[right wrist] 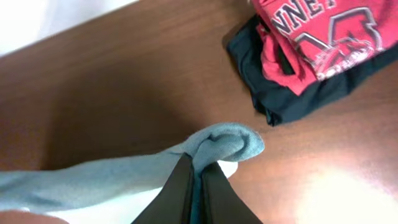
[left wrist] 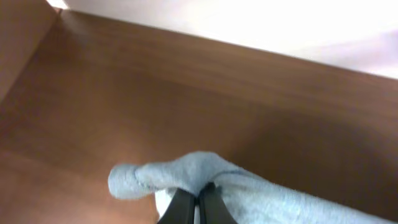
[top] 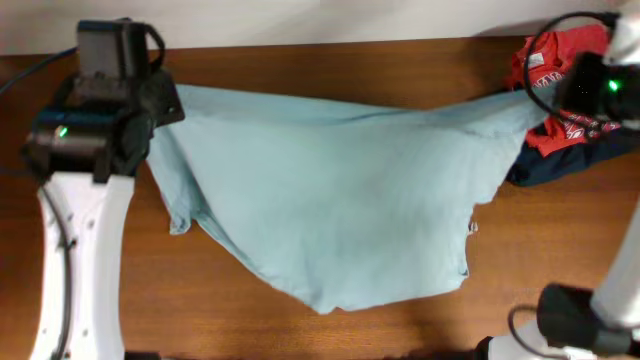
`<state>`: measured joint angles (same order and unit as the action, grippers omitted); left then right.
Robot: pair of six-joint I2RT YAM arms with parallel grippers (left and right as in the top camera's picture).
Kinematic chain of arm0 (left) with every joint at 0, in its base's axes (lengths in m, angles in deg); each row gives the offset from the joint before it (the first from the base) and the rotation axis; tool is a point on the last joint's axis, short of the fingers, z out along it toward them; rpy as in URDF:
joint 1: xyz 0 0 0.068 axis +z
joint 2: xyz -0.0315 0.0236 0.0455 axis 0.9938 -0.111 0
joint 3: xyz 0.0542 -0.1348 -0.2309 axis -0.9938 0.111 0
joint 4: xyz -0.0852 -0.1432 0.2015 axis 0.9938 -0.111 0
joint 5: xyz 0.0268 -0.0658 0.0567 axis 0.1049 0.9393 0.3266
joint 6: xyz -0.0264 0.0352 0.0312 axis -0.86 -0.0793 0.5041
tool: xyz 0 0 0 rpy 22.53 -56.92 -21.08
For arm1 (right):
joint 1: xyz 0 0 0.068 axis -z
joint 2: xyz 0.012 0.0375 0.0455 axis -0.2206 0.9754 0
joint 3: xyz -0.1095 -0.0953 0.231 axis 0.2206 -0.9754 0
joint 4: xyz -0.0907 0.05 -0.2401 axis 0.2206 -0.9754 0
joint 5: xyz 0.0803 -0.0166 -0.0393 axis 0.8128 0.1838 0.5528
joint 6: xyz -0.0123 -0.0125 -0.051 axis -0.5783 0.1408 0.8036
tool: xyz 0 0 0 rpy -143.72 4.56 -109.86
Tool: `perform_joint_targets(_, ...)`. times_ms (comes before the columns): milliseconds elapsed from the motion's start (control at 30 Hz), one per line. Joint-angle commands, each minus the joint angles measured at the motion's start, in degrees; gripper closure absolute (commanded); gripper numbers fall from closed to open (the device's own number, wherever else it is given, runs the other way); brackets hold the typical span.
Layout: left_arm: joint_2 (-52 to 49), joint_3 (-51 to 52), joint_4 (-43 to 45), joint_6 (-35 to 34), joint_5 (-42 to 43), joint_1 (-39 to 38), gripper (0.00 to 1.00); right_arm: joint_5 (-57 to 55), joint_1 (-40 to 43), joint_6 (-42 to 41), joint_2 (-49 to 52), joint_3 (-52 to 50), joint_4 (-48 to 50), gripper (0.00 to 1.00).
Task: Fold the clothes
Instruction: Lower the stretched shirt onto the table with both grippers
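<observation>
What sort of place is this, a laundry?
Probably a robotics lab or test bench, not a laundry: the left gripper and right gripper hold a pale T-shirt over a wooden table, with a red shirt and a navy garment nearby.

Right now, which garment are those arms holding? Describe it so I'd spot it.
Across the middle of the wooden table stretches one wide T-shirt, pinched at its ends by the left gripper and the right gripper. It is plain pale grey-green, unlike the red lettered shirt and navy garment piled at the far right.
</observation>
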<state>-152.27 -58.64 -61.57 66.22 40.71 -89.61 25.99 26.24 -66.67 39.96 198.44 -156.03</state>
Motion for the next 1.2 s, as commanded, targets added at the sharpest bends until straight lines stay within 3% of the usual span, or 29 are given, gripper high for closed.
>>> perform_joint_targets(0,-2.8,0.2,2.4,-0.6,-2.3,0.8,0.99,1.0,-2.3,1.7,4.8,0.3,2.7,0.96)
perform_joint_targets(533,-24.6,0.2,15.3,-1.3,-2.3,1.8,0.99,0.7,-10.9,4.0,29.3,0.3,24.6,0.96)
perform_joint_targets(1033,-38.2,0.2,28.5,-1.3,-4.7,1.8,0.98,-1.2,-12.1,2.7,39.1,0.3,38.2,0.95)
perform_joint_targets(1067,-38.4,0.2,29.6,-1.3,-4.9,1.8,0.79,-1.2,-12.0,2.7,39.1,0.3,38.9,0.83)
perform_joint_targets(1100,-38.4,0.2,30.2,-1.2,-4.9,1.9,0.66,-1.2,-12.0,2.7,39.1,0.4,39.2,0.55)
perform_joint_targets(1133,-38.4,0.2,30.7,-1.2,-4.9,1.9,0.47,-1.2,-12.0,2.7,39.1,0.7,39.3,0.18)
perform_joint_targets(1167,-38.4,-0.3,30.8,-1.2,-4.9,2.1,0.28,-1.2,-12.0,2.7,39.1,0.8,39.3,0.01)
